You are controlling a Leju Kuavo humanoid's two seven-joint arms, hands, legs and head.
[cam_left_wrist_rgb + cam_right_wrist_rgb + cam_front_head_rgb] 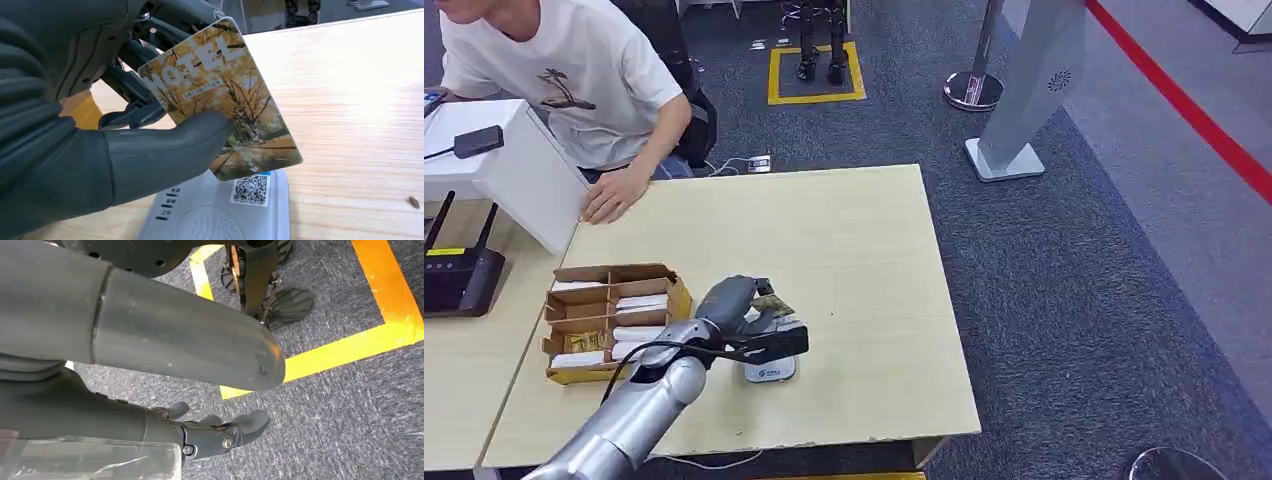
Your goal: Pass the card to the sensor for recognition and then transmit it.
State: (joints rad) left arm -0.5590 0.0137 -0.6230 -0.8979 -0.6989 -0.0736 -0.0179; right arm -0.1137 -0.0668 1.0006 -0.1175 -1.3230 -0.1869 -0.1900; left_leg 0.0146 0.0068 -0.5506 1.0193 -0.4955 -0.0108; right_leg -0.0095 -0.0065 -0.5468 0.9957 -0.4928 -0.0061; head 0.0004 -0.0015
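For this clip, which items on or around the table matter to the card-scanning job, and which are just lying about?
Job:
- card, held in the left robot hand
- sensor, on the table under the card
- cardboard box with compartments of cards

Lying about:
- router
- white box
- person's hand on the table

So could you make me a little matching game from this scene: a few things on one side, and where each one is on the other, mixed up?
Things:
1. card
2. sensor
3. cardboard box
4. black router

Places:
A. flat on the wooden table, right under the card
B. on the neighbouring desk, by the picture's left edge
C. pinched in the left hand
D. on the table beside the left arm, with white cards in its compartments

Pairs: 1-C, 2-A, 3-D, 4-B
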